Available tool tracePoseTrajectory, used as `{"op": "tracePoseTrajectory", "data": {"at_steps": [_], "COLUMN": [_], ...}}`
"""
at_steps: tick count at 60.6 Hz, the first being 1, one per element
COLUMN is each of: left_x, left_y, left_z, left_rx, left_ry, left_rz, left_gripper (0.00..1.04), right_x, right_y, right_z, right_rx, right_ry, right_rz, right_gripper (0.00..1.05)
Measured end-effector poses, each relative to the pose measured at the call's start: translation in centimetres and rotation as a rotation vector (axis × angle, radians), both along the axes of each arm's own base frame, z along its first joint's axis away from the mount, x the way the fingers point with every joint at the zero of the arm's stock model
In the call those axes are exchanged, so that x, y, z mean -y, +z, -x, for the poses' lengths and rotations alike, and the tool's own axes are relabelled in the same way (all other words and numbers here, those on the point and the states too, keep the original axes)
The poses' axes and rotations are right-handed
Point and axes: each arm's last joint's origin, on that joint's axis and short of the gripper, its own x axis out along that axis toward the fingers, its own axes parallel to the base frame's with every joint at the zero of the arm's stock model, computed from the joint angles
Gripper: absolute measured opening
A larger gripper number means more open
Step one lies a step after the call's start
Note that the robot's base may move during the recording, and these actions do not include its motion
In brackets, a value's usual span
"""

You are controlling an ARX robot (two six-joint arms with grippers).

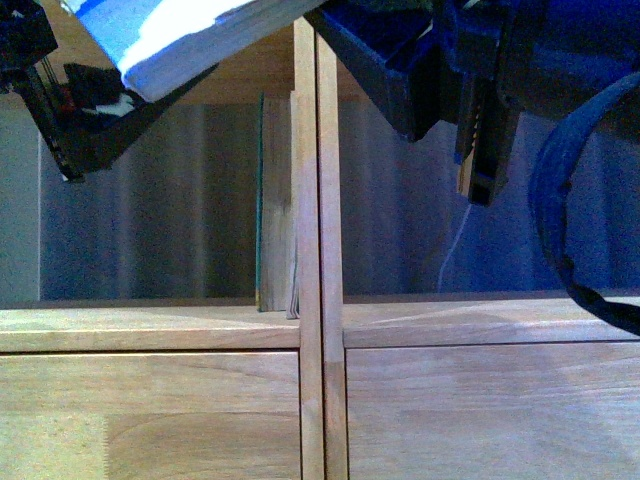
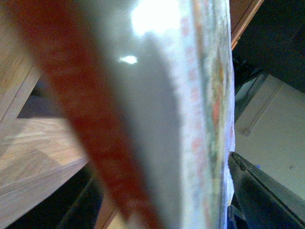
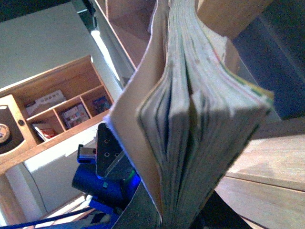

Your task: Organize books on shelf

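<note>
Across the top of the front view a pale book (image 1: 190,45) hangs tilted above the wooden shelf (image 1: 310,320). My left gripper (image 1: 105,100) is shut on its left end, my right gripper (image 1: 350,40) on its right end. The left wrist view is filled by the book's red spine and pale cover (image 2: 157,119), with a dark finger (image 2: 259,191) on each side of it. In the right wrist view the book's fanned page edges (image 3: 200,129) rise out of the shut right gripper (image 3: 174,217). A teal book (image 1: 272,200) stands upright in the left compartment, against the central upright (image 1: 320,200).
Two drawer fronts (image 1: 150,420) lie below the shelf board. A dark cable (image 1: 560,220) loops down at the right. In the right wrist view a wooden organiser (image 3: 62,109) with small items stands behind, and a blue arm part (image 3: 95,181) sits beside the jaws.
</note>
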Motion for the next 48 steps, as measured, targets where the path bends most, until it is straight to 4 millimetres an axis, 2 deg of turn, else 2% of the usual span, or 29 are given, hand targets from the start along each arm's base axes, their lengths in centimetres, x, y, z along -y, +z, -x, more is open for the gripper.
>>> {"op": "tracePoseTrajectory", "data": {"at_steps": [18, 23, 28, 40, 48], "left_x": [-0.5, -0.9, -1.1, -1.2, -1.6], "left_y": [0.2, -0.4, -0.2, -0.5, -0.5], "left_z": [1.8, 2.7, 3.4, 3.4, 3.3], "left_rx": [0.127, 0.150, 0.157, 0.141, 0.127], "left_ry": [-0.037, -0.040, -0.041, -0.053, -0.039], "left_rz": [0.031, 0.050, 0.064, 0.052, 0.046], "left_gripper": [0.32, 0.16, 0.10, 0.08, 0.08], "right_x": [-0.3, -0.5, -0.6, -0.8, -0.3], "right_y": [0.3, 0.5, 0.4, 0.0, -0.4], "right_z": [-0.1, -0.2, -0.6, -1.6, -1.8], "right_rx": [-0.001, -0.022, -0.058, -0.135, -0.152], "right_ry": [0.041, 0.113, 0.169, 0.207, 0.189], "right_rz": [0.009, -0.012, -0.037, -0.061, -0.063], "right_gripper": [0.07, 0.07, 0.07, 0.47, 0.63]}}
